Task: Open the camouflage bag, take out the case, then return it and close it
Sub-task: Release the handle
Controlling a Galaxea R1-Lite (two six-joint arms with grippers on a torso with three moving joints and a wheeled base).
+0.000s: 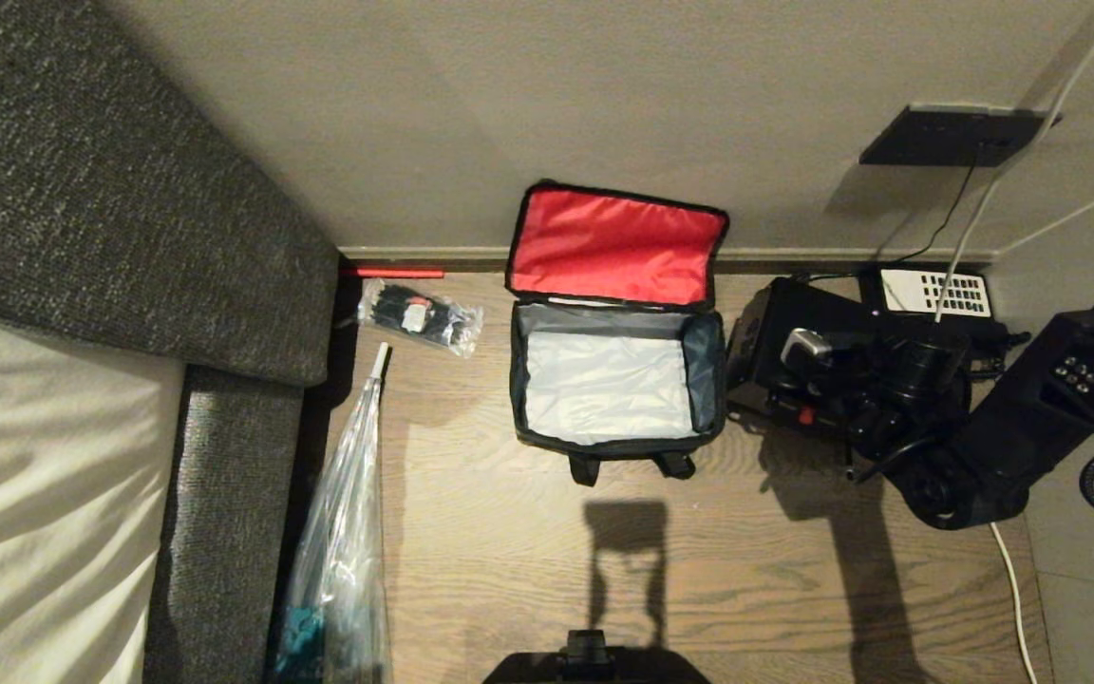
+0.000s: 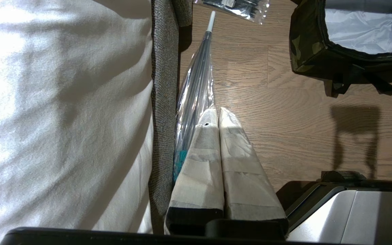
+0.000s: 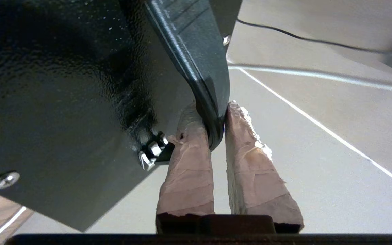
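Note:
The camouflage bag point(image 1: 615, 380) stands open on the wooden floor by the wall. Its red-lined lid point(image 1: 615, 245) is flipped up against the wall, and only the silvery lining shows inside. The bag's camouflage side point(image 2: 306, 44) also shows in the left wrist view. A black hard case point(image 1: 780, 342) hangs just to the right of the bag. My right gripper point(image 3: 213, 112) is shut on a curved black rim of the case point(image 3: 63, 102). My right arm point(image 1: 993, 427) reaches in from the right. My left gripper point(image 2: 216, 114) is shut and empty, parked high beside the bed.
A grey-edged bed point(image 1: 63, 399) fills the left. A wrapped umbrella point(image 1: 348, 513) and a plastic packet of black ties point(image 1: 419, 315) lie beside it. A black telephone with a white keypad point(image 1: 936, 291), a wall socket plate point(image 1: 951, 136) and cables sit at the right.

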